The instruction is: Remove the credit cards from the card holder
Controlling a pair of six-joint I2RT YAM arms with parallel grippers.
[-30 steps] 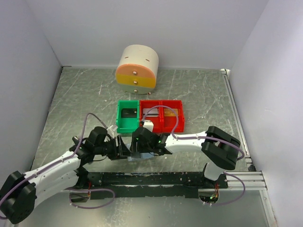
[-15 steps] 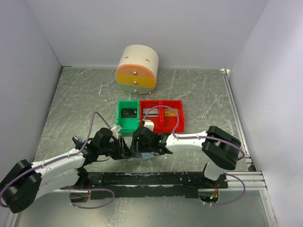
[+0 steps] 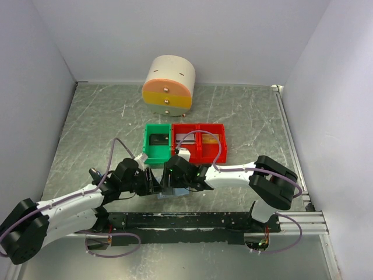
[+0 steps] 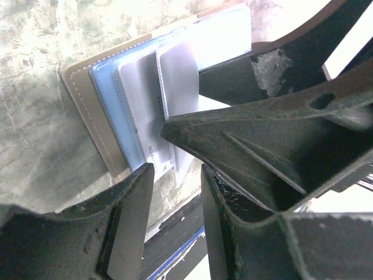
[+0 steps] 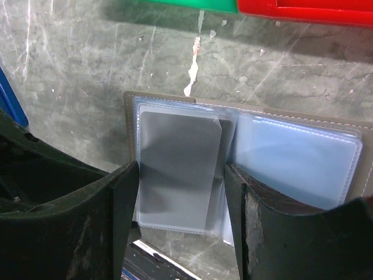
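The card holder (image 5: 291, 157) lies open on the table (image 3: 87, 134), just before the green bin (image 3: 147, 143). The right gripper (image 5: 182, 175) stands wide, straddling its left page and grey card (image 5: 178, 146). The left gripper (image 4: 175, 178), jaws narrow, meets a pale card's (image 4: 178, 87) protruding end, grip unclear.

**Surrounding Fixtures**

A round drawer unit (image 3: 169, 85), cream over yellow and orange, stands on the grey marbled table (image 3: 93, 128) near the far wall. A green bin (image 3: 146, 144) adjoins the left side of a red two-compartment bin (image 3: 199, 126). A black rail (image 3: 192, 220) runs along the near edge.
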